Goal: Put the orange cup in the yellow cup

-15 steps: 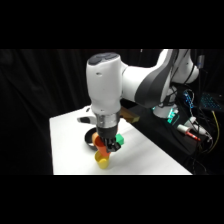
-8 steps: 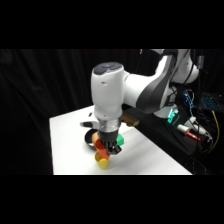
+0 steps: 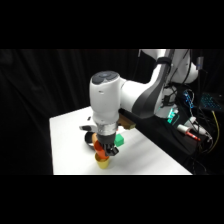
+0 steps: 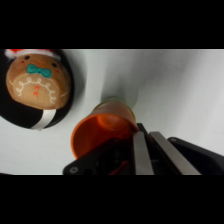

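White table (image 3: 145,160): hand (image 4: 137,150) grips orange cup (image 4: 97,132) above yellow cup (image 3: 103,162); black bowl (image 4: 67,95) holds gingerbread toy (image 4: 36,82).

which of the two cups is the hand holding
The orange cup. The hand grips its rim, holding it above the yellow cup, which sits lower on the white table, free of the hand and mostly hidden behind the orange one.
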Available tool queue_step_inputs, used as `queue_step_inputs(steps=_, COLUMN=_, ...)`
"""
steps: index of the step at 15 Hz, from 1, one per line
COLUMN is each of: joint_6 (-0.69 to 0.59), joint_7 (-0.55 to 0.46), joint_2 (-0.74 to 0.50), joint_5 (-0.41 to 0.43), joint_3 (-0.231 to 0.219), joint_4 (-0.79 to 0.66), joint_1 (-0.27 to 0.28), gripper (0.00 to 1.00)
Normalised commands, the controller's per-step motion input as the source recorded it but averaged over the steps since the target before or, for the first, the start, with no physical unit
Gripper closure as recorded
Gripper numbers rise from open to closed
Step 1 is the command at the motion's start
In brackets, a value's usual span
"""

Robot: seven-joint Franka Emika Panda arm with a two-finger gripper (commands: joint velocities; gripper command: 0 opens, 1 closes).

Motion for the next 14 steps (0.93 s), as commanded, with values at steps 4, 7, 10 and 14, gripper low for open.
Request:
queue_step_inputs(steps=4, joint_6=0.07, joint_7=-0.09, joint_2=0.05, joint_5=-0.098, joint_3=-0.028, joint_4=0.11, joint_1=-0.013, gripper=0.69)
queue_step_inputs(steps=7, joint_6=0.01, joint_7=-0.08, joint_2=0.04, joint_5=-0.111, joint_3=-0.027, joint_4=0.15, joint_1=-0.003, gripper=0.45)
queue_step_inputs(steps=10, joint_6=-0.06, joint_7=-0.08, joint_2=0.03, joint_5=-0.121, joint_3=-0.027, joint_4=0.16, joint_1=-0.004, gripper=0.21)
queue_step_inputs(steps=14, joint_6=-0.18, joint_7=-0.08, joint_2=-0.02, joint_5=-0.129, joint_3=-0.031, joint_4=0.17, joint_1=-0.013, gripper=0.00)
